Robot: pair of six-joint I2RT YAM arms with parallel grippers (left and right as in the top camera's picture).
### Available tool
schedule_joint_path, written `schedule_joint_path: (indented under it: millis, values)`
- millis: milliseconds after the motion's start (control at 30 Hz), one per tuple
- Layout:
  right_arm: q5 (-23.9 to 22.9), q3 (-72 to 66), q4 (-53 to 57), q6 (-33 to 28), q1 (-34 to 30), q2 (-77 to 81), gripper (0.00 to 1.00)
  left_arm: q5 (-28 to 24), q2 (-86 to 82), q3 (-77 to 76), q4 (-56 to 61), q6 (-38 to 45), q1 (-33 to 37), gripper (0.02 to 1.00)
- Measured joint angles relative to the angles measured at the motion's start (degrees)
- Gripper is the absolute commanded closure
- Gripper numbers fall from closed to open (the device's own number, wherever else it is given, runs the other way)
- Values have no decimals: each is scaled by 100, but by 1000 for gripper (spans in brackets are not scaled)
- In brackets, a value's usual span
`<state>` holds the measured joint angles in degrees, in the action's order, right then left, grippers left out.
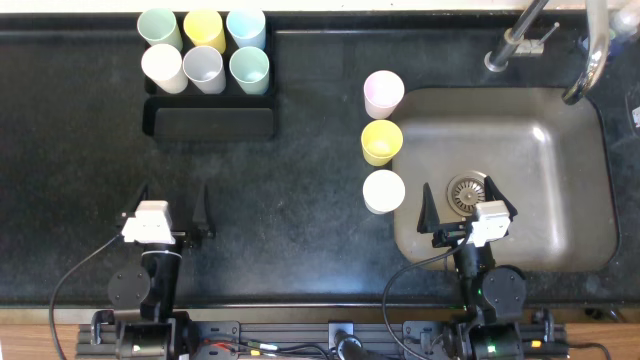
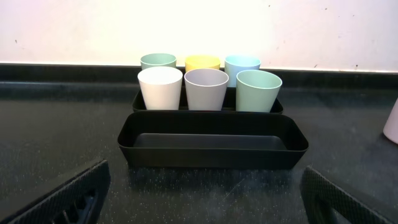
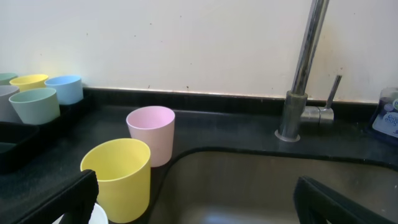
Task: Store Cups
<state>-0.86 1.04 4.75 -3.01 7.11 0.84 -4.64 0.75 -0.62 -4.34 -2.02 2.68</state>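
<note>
Near the tap (image 3: pixel 305 74), a bottle label (image 3: pixel 389 118) is unreadable; left claw (image 1: pixel 174 198) and right claw (image 1: pixel 461 196) gape wide, empty

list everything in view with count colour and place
stored cups: six, two mint, yellow, blue, white, grey, in back tray
loose cups: three, pink, yellow, white, lined along sink's left rim
back tray: one, black, counter's far left
front tray: one, black, empty, before back tray
sink: one, steel, right
faucet: one, chrome, behind sink
bottle: one, blue, near faucet
counter: one, black
left gripper: one, black, open, facing trays
right gripper: one, black, open, above sink
</note>
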Motion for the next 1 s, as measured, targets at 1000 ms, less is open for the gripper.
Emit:
schedule_joint_path:
  millis: [1000]
  values:
    - [-2,0,-2,0,0,0,3,-4,603,-7,1143,-17,-9,20]
